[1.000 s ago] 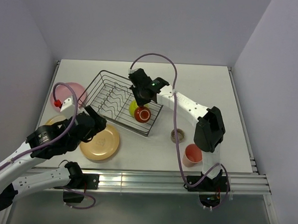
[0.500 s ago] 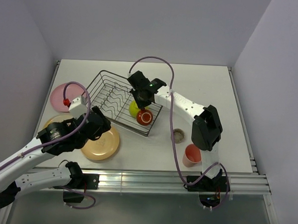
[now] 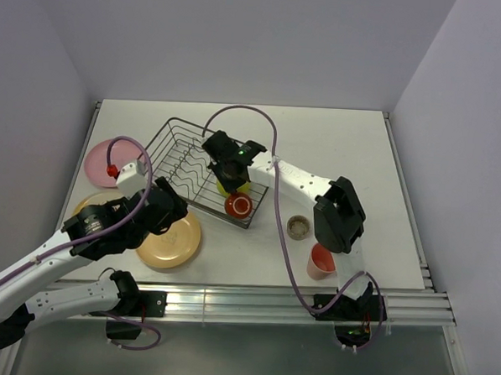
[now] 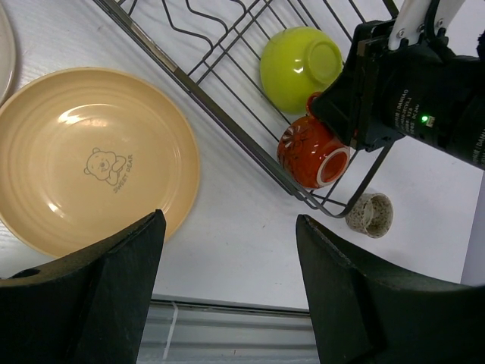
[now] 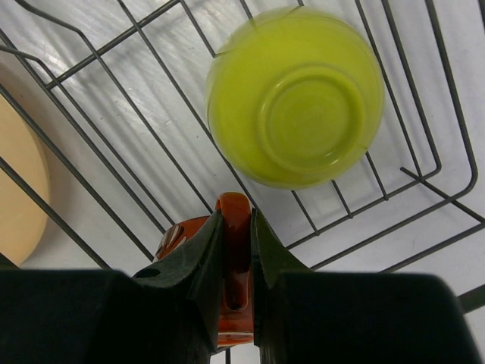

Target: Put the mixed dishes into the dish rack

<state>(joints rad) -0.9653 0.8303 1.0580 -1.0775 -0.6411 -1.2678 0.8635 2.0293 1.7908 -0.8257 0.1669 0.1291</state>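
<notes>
Right tool [image 5: 233, 221] clamps red mug [image 3: 238, 206] (white table [image 3: 345, 146], 3 grey walls [image 3: 242, 36]).

We are seeing a lime-green bowl [image 4: 299, 68], a red mug [image 4: 311, 155] perhaps flower-patterned, a bear-printed tan-orange plate [image 4: 91, 163], and a speckled grey-beige cup [image 4: 369, 214] at the mug's four o'clock.

Left arm [image 3: 53, 257] and right arm [image 3: 305, 180] had white links, black joints, purple cable [image 3: 238, 108]. Left claw [image 4: 227, 220] was matte black. Right wrist carried a green light [image 4: 424, 120].
</notes>
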